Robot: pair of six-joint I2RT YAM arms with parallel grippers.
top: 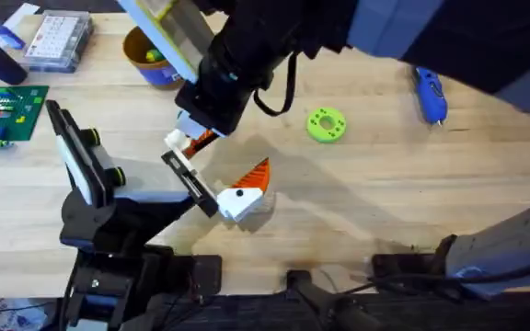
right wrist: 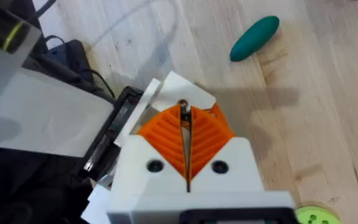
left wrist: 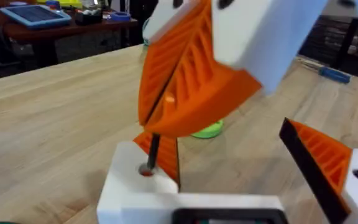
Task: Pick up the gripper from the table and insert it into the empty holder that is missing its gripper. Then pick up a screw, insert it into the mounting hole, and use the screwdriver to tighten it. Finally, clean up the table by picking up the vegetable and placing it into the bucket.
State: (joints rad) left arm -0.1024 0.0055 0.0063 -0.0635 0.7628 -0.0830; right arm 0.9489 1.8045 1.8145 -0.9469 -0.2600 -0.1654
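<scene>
The gripper [top: 177, 140], a white block with an orange finger, sits at the far end of the black holder rail [top: 190, 179]; its twin [top: 242, 195] is at the near end. My right gripper [top: 193, 136] hangs right over the block, shut on a thin black screw [left wrist: 153, 148] whose tip meets the block's [left wrist: 132, 186] mounting hole. The right wrist view shows the screw [right wrist: 183, 114] pinched between the orange pads. The rail's two fingers are my left gripper [left wrist: 241, 180], standing wide open. The blue screwdriver [top: 430, 94] lies far right. A green vegetable [right wrist: 253, 38] lies on the table. The bucket [top: 138, 48] stands at the back.
A lime-green ring [top: 327, 124] lies mid-table. A clear compartment box [top: 58, 41] and a green circuit board [top: 7, 110] sit at the far left. The right arm crosses the table from the upper right. Cables and arm bases line the near edge.
</scene>
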